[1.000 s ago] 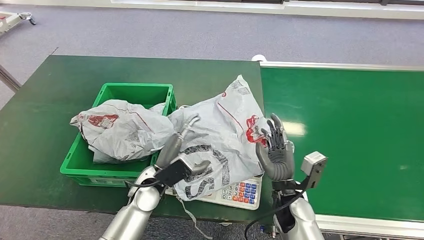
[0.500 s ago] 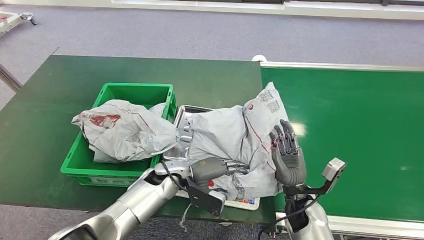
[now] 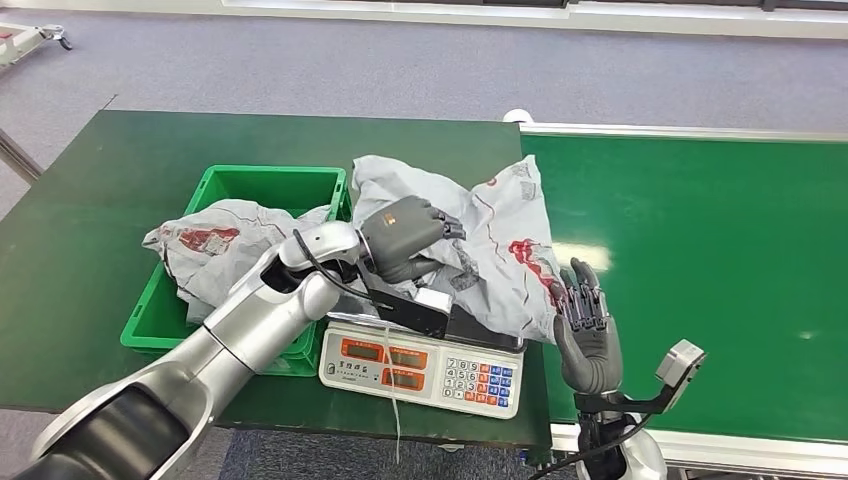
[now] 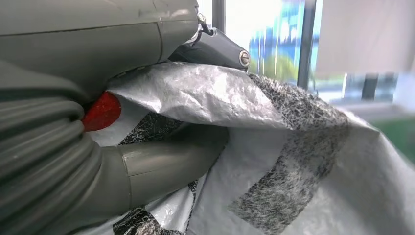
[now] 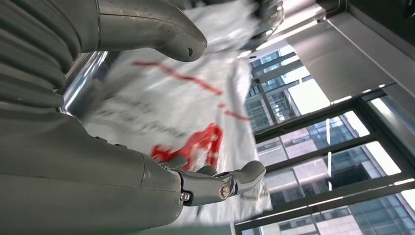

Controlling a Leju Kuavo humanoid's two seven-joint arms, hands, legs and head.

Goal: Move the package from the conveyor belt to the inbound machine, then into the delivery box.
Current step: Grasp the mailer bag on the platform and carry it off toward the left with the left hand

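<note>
At the centre of the head view, the left robot hand is gripping a crumpled grey plastic mailer package with red print, holding it over the white electronic scale with orange keys. The right robot hand is hovering open beside its lower right edge. The package looks soft, light and slippery; bunched folds are giving the surest hold.

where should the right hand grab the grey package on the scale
The loose lower right edge of the grey package, coming from the conveyor side. That edge drapes over the scale right beside the open right hand, while the left hand grips the far side.
</note>
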